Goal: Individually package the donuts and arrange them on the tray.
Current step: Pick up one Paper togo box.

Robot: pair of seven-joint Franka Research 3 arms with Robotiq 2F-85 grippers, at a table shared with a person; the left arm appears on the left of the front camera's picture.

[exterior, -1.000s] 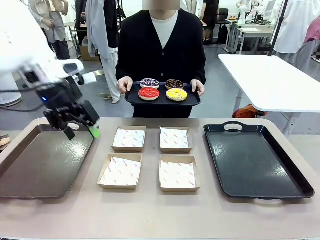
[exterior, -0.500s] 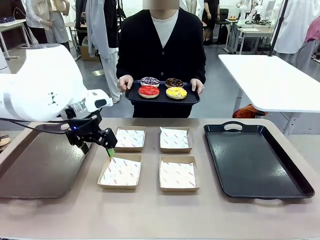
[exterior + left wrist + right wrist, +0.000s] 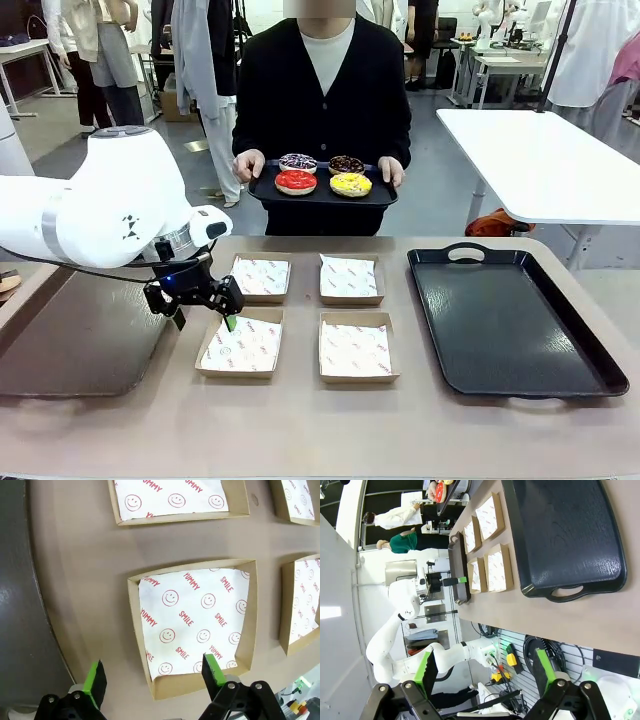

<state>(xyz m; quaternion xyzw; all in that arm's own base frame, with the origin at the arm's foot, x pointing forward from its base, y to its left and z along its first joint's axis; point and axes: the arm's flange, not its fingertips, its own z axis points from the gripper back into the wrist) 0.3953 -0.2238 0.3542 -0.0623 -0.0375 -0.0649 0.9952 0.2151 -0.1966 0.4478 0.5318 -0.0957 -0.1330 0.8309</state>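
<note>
The four colourful ring donuts (image 3: 322, 176) lie on a small black plastic tray (image 3: 322, 200) that the person offers at 12 o'clock, probably for handover, so the left pincer (image 3: 205, 318) hangs spread and empty over the 7 o'clock paper-lined brown cardboard box (image 3: 241, 343), the right pincer (image 3: 486, 667) spread too.

A tan bench (image 3: 300, 430) spans the lower half of the frame. Behind it lies a grey floor (image 3: 445, 190), with a white table (image 3: 540, 150) at the right and desks (image 3: 500, 58) in the upper right.
</note>
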